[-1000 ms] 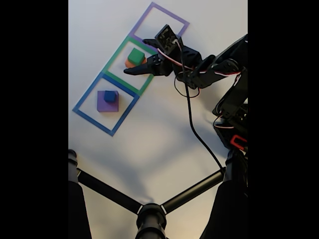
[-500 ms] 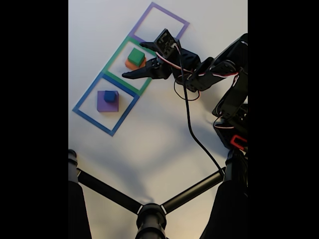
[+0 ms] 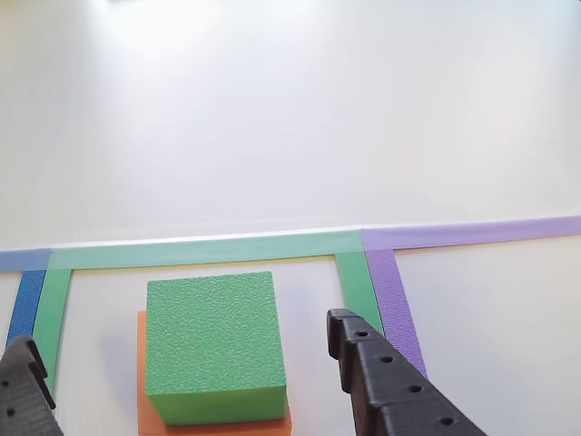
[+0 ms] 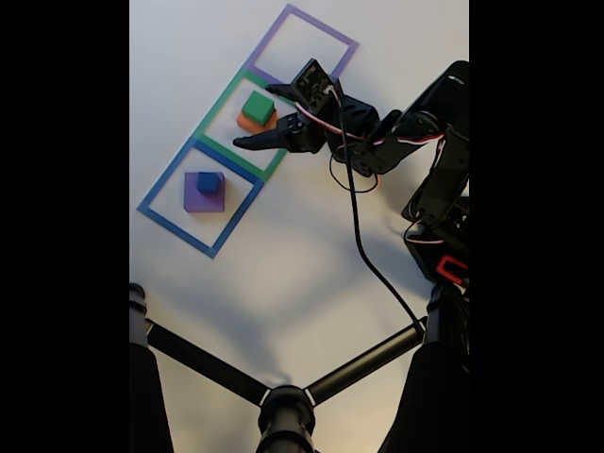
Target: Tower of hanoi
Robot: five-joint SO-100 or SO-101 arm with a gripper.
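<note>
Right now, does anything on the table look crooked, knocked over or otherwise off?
Nothing stands out. The green block sits flat on the orange one inside the green square, and the blue block sits on the purple one in the blue square. The gripper is open beside the green block.

Your green block (image 3: 211, 345) looks like matt foam with a fine pebbled grain, and the orange block (image 3: 143, 400) under it has the same dull finish. The hand's fingers (image 3: 390, 391) look like matt black plastic, dotted with small holes. The counter (image 3: 290, 118) is smooth, white and faintly sheeny; the green tape (image 3: 209, 250) and purple tape (image 3: 472, 232) lie flat and satiny.
</note>
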